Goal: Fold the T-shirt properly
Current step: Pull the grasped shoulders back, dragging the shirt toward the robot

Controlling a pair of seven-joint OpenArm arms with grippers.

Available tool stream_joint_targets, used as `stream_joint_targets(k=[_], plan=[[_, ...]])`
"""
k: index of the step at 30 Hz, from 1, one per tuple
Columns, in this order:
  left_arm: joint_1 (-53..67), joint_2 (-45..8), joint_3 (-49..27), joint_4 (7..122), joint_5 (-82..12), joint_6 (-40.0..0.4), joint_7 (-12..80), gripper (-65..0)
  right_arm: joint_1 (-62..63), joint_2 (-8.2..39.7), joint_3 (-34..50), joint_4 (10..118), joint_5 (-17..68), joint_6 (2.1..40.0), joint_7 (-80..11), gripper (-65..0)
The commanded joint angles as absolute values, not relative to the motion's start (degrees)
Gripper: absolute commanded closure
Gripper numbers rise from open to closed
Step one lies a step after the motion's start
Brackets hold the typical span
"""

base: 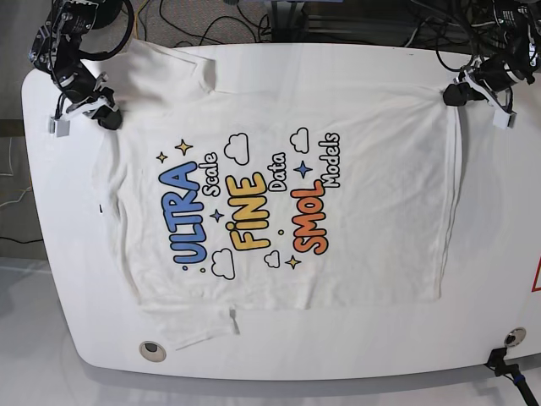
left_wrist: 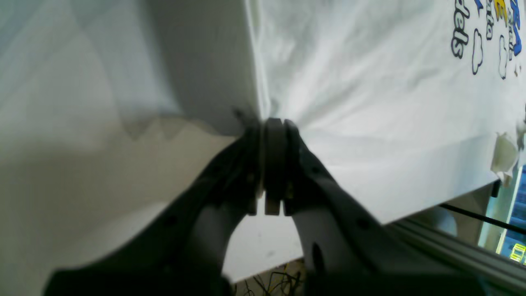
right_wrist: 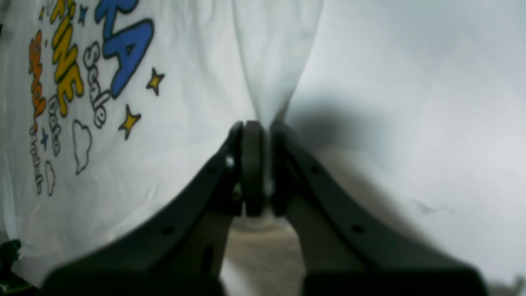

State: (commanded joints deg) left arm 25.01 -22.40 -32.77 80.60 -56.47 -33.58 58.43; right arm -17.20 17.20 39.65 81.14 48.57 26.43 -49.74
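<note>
White cotton T-shirt (base: pixel 279 211): lay print-up, flat on the surface (base: pixel 499 254), long axis running between the arms.
Left gripper (base: pixel 454 95): jaws clamped on far hem corner.
Right gripper (base: pixel 108 118): jaws clamped on far shoulder edge.

A white table (base: pixel 68 279) with rounded corners is seen from above, set on a pale grey floor (base: pixel 25 372). Black cables (base: pixel 203 21) are bunched on the floor past the far edge. A round grommet (base: pixel 151 348) is set near the near-left corner, another (base: pixel 515 337) near the near-right. Light is even, shadows soft. An aluminium rail (left_wrist: pixel 452 246) is visible under the table edge.
</note>
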Motion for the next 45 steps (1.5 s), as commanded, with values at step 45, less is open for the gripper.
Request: stream_joint_targets(k=[45], plan=[[38.8,-21.7,-45.9,100.4,-57.4,-36.2,61.6,0.0,-30.7,17.0,43.7,98.9,50.6,26.6,-54.4,0.0]])
